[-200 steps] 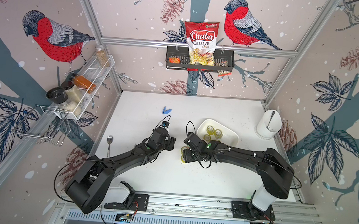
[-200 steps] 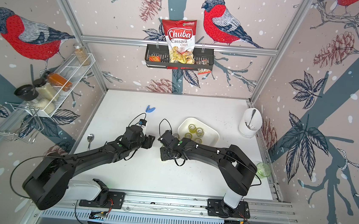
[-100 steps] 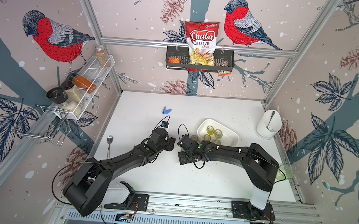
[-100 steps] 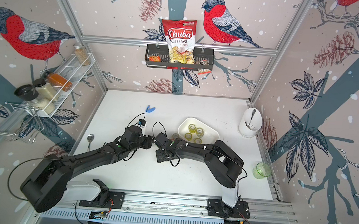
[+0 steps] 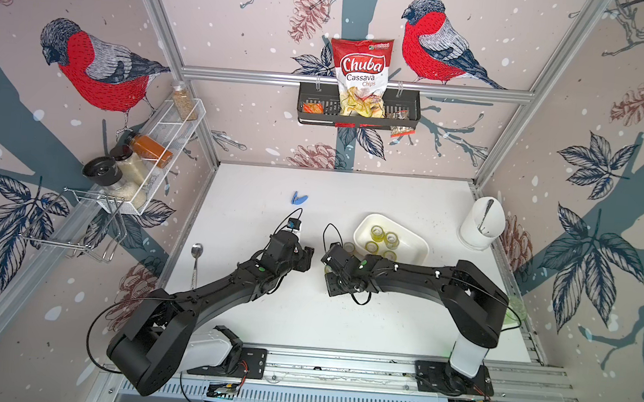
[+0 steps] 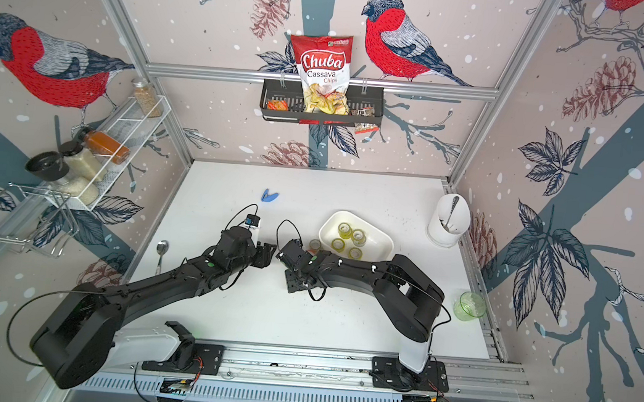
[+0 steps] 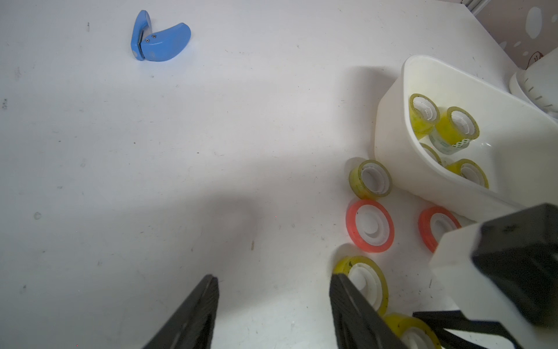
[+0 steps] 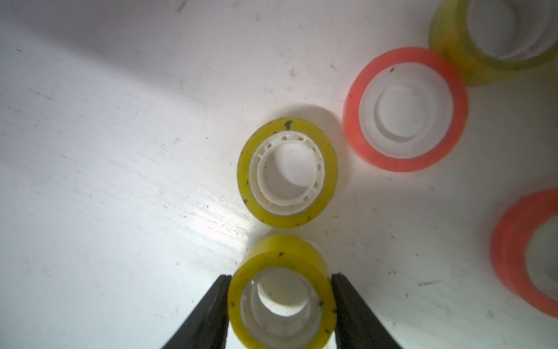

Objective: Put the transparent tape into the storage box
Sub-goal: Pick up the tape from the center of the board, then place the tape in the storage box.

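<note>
1. Desk (image 5: 302,319): white. Only a spoon and a blue clip on the left gripper's side, crowded only round the box.
2. Box (image 5: 414,240): right of the right gripper and farther from the rail, near but apart. Four rolls (image 5: 377,232) inside, room left.
3. Right gripper (image 8: 280,275): narrow, jaws pressed to both sides of a tape. This is the arm nearer the box.
4. Left gripper (image 7: 273,278): half-wide and empty, just left of the right gripper.
5. Tape (image 8: 280,249): between the right jaws, hole facing the wrist camera. Cannot tell if it is clear of the desk.
6. Spare roll (image 8: 287,172): flat, just ahead of the fingertips, with orange rolls (image 8: 406,108) beyond. Judgement: lift first, then carry right over the box wall. A low sweep would knock these.
</note>
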You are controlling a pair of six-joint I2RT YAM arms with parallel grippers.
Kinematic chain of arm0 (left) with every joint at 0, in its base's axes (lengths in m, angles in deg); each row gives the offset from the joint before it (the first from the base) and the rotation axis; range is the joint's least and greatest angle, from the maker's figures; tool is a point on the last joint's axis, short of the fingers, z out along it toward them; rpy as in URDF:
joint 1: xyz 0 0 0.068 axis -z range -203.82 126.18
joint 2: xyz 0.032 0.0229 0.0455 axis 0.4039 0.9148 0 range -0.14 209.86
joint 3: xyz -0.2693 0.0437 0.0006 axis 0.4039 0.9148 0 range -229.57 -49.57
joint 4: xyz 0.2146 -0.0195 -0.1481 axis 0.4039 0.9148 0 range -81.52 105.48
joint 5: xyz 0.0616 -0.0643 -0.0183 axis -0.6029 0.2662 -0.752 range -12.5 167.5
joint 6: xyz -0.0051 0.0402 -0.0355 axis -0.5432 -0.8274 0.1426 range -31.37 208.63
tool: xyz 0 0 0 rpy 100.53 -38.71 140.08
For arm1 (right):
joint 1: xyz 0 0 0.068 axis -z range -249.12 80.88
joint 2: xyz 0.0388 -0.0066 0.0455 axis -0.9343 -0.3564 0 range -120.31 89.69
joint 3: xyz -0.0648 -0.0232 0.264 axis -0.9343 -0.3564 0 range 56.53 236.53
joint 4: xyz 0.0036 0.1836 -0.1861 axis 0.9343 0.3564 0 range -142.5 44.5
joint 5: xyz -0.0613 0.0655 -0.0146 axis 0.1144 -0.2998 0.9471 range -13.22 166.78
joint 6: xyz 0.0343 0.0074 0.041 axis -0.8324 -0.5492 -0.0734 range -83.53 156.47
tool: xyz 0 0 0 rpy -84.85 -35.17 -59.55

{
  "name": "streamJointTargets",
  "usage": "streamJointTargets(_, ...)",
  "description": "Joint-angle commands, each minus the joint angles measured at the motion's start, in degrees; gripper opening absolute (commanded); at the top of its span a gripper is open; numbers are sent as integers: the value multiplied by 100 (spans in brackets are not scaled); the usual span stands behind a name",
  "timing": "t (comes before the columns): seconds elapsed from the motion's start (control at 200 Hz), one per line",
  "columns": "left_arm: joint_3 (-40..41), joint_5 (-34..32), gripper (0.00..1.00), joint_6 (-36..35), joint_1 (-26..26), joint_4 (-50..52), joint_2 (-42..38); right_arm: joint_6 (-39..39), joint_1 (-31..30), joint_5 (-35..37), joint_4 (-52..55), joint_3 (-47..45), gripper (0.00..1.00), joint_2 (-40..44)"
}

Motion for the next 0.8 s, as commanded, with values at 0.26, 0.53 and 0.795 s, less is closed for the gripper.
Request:
streamJointTargets(0.26, -16, -95, 64, -87, -25, -10, -6, 113, 753, -316, 31, -517, 56, 1137)
streamJointTargets(0.53, 19, -76, 64, -136, -22, -71, 52, 434, 1904, -675, 47, -697, 55, 1732)
streamJointTargets(0.795, 21, -68, 64, -139, -22, -80, 7, 704, 2800, -801, 29, -451, 55, 1640)
